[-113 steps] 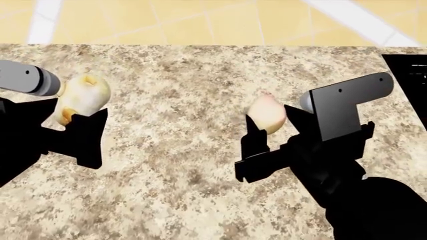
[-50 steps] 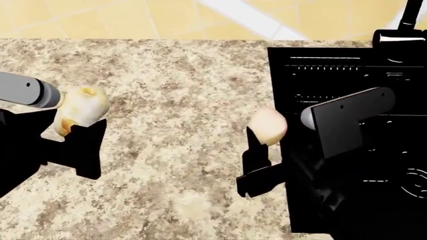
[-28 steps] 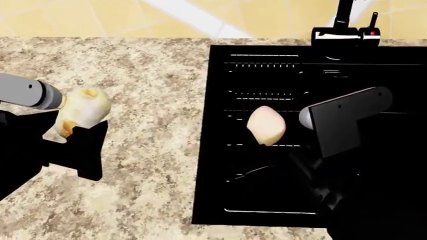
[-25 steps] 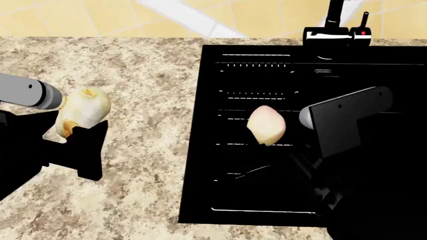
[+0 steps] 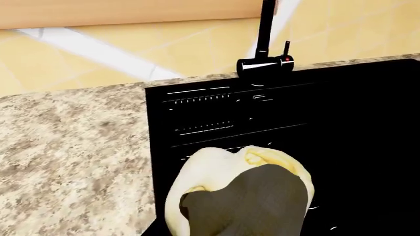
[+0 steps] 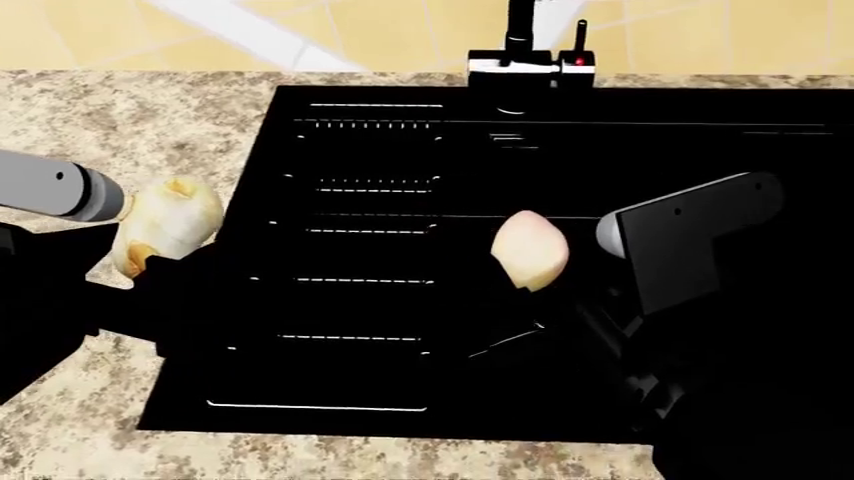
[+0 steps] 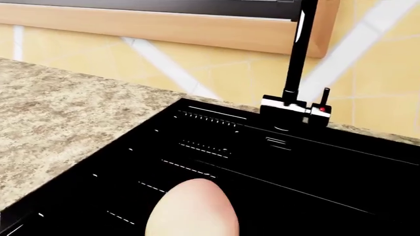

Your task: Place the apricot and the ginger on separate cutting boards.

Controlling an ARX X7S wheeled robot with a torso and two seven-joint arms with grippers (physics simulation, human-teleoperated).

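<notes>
My left gripper (image 6: 150,255) is shut on the knobby cream ginger (image 6: 166,222) and holds it over the left edge of a black sink. In the left wrist view the ginger (image 5: 210,174) fills the lower middle, with a dark finger (image 5: 253,201) across it. My right gripper (image 6: 529,290) is shut on the smooth peach apricot (image 6: 530,247), held above the sink's middle. The apricot also shows in the right wrist view (image 7: 192,210). The black fingers barely stand out against the sink. No cutting board is in view.
A black sink (image 6: 400,150) with a ribbed drainer takes up most of the head view. A black faucet (image 6: 527,62) stands at its far edge by a yellow tiled wall. Speckled granite counter (image 6: 94,120) lies to the left and along the near edge.
The view has swung to the right along the counter, so the sink and faucet have come in and slid left. Both grippers keep the ginger and the apricot in the same hold.
</notes>
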